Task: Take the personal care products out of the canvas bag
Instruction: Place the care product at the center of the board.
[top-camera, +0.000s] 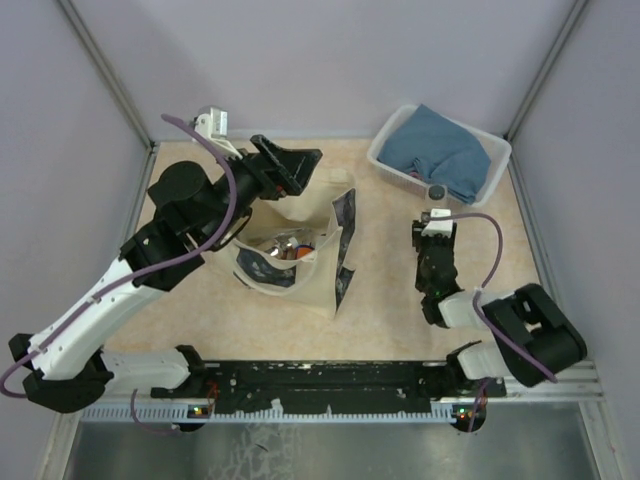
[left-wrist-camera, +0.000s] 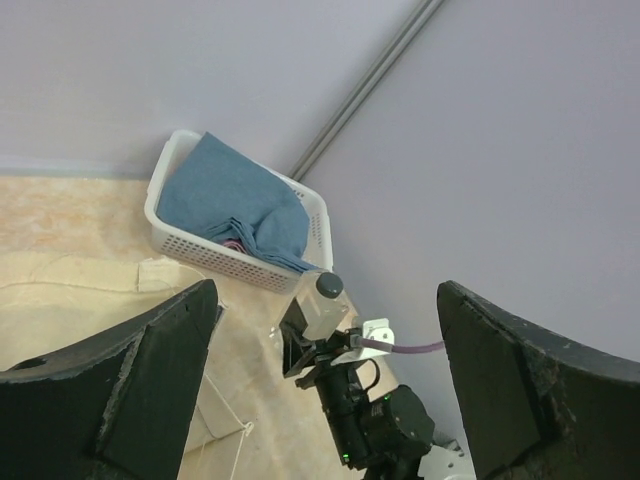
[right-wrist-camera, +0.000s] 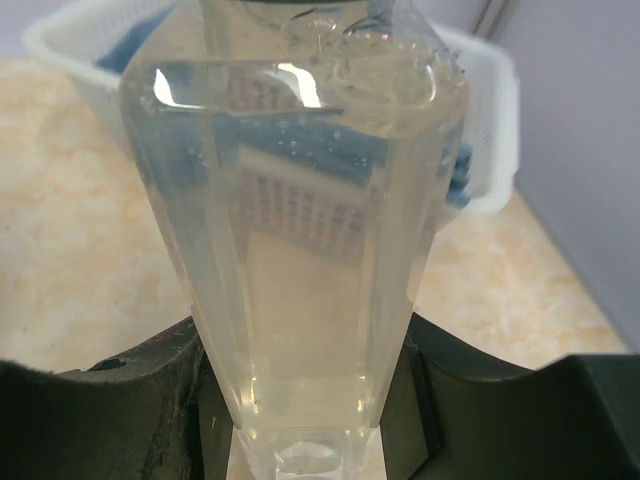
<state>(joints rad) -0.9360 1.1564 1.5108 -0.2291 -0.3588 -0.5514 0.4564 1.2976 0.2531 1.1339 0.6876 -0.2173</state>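
Cream canvas is your reference here: the canvas bag (top-camera: 300, 255) slumps on the tan surface (top-camera: 200, 310) with its mouth gaping upward and its dark printed panel (top-camera: 345, 235) on the side turned to the right. Inside the bag's mouth you can see some of the personal care products (top-camera: 292, 247), an orange patch and a few shiny pale shapes bunched together. Which bottle is which you cannot tell from above. Your left pincer (top-camera: 300, 170) hangs over the bag's far edge, jaws spread wide with nothing between them; its wrist view shows only open air between the two black fingers (left-wrist-camera: 150, 380). Well to the right of the bag, your right pincer (top-camera: 436, 218) is clamped on a clear bottle (top-camera: 437, 192) with a dark grey cap, the cap pointing up. In the right wrist view the see-through body fills the gap between the fingers and touches both. Beyond the bag and to its right, a white basket (top-camera: 383, 163) holds a folded blue cloth (top-camera: 440, 155), and the bottle's cap lies just beside the basket's near rim.
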